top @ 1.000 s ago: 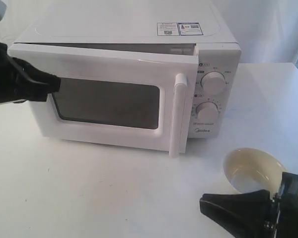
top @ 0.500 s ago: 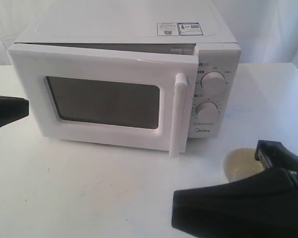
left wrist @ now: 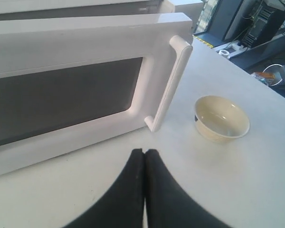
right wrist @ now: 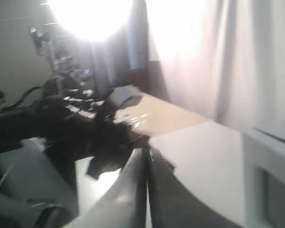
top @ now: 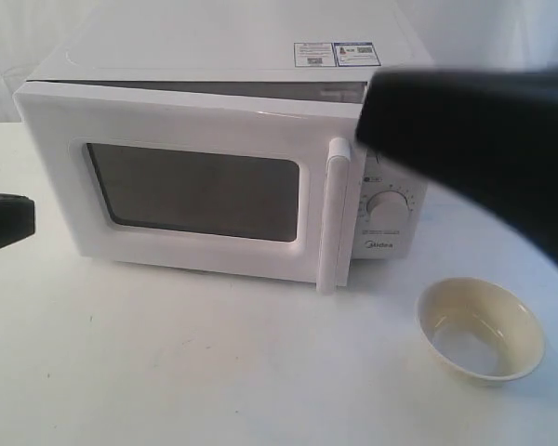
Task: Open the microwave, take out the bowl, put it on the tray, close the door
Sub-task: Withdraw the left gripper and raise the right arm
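Observation:
The white microwave (top: 232, 56) stands at the back of the table, and its door (top: 195, 190) is slightly ajar, the handle (top: 333, 214) side standing off the body. In the left wrist view the door (left wrist: 61, 95) and the handle (left wrist: 168, 85) are at the upper left. The cream-yellow bowl (top: 481, 330) sits empty on the bare table in front of the knob panel, also shown as the bowl (left wrist: 222, 118). My left gripper (top: 26, 219) is at the far left, shut and empty (left wrist: 145, 152). My right gripper (top: 370, 123) is a dark blur before the upper knob, shut (right wrist: 147, 151). No tray is in view.
The lower knob (top: 388, 206) shows under the right arm. White table (top: 214, 362) stretches in front of the microwave. A white curtain hangs behind. Beyond the table edge the left wrist view shows dark equipment (left wrist: 256, 23).
My right arm has swung up from the front right corner to in front of the knob panel, uncovering the bowl. The left gripper has drawn slightly further left. Door and bowl have not moved.

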Motion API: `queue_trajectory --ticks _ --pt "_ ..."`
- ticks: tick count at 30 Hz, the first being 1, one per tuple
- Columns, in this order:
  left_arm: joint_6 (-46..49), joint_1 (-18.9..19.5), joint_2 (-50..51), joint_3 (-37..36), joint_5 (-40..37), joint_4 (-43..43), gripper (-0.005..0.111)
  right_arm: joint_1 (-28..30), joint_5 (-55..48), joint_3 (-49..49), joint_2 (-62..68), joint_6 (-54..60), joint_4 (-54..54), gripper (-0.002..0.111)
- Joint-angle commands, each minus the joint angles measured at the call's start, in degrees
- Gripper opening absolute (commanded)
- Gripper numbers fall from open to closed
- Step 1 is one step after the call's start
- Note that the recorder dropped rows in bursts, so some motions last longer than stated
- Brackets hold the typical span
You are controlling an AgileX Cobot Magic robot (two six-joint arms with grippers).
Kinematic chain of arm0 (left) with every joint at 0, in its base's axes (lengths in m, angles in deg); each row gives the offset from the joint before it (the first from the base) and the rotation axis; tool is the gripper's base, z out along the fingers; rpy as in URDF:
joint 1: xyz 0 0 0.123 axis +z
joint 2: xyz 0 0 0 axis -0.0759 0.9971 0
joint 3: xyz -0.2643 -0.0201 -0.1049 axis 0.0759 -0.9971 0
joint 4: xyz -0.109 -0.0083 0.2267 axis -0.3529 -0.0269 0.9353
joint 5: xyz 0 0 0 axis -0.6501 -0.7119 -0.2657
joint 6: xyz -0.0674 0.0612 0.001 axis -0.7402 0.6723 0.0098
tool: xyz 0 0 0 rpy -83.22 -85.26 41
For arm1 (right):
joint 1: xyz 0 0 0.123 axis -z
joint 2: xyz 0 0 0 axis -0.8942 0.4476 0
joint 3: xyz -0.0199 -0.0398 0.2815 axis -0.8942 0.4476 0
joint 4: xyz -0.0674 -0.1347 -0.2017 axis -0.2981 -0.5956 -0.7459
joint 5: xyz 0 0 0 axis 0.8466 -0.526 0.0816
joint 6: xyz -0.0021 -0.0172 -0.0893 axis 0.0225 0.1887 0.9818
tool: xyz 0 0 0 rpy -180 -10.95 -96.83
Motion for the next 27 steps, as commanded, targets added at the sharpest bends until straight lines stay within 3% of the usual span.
queue_trajectory --ticks 1,6,10,14,19,23,27 --pt "-0.23 -0.20 -1.91 -1.21 -0.88 -2.47 0.000 0.07 13.37 -2.01 -0.32 -1.46 -1.31 0.000" --pt "-0.23 -0.20 -3.64 -1.19 -1.45 -2.43 0.000 0.07 22.68 -5.12 1.70 -1.62 -4.34 0.000" --pt "-0.34 -0.20 -4.69 -1.19 -2.65 -2.43 0.000 0.07 23.23 -11.87 3.55 -7.48 -11.13 0.000" --pt "-0.34 -0.20 -5.06 -1.19 -3.18 -2.43 0.000 0.07 23.56 -18.47 6.67 -17.48 -22.56 0.000" --pt "-0.34 -0.20 -5.20 -1.19 -4.03 -2.43 0.000 0.07 18.67 -23.84 11.73 -38.02 -42.57 0.000" --pt "-0.34 -0.20 -5.19 -1.19 -4.03 -2.63 0.000 -0.62 14.51 -21.90 16.21 -40.30 -43.22 0.000" --pt "-0.34 -0.20 -5.19 -1.19 -4.03 -2.63 0.000 -5.25 20.84 -17.45 19.27 -40.30 -42.35 0.000"
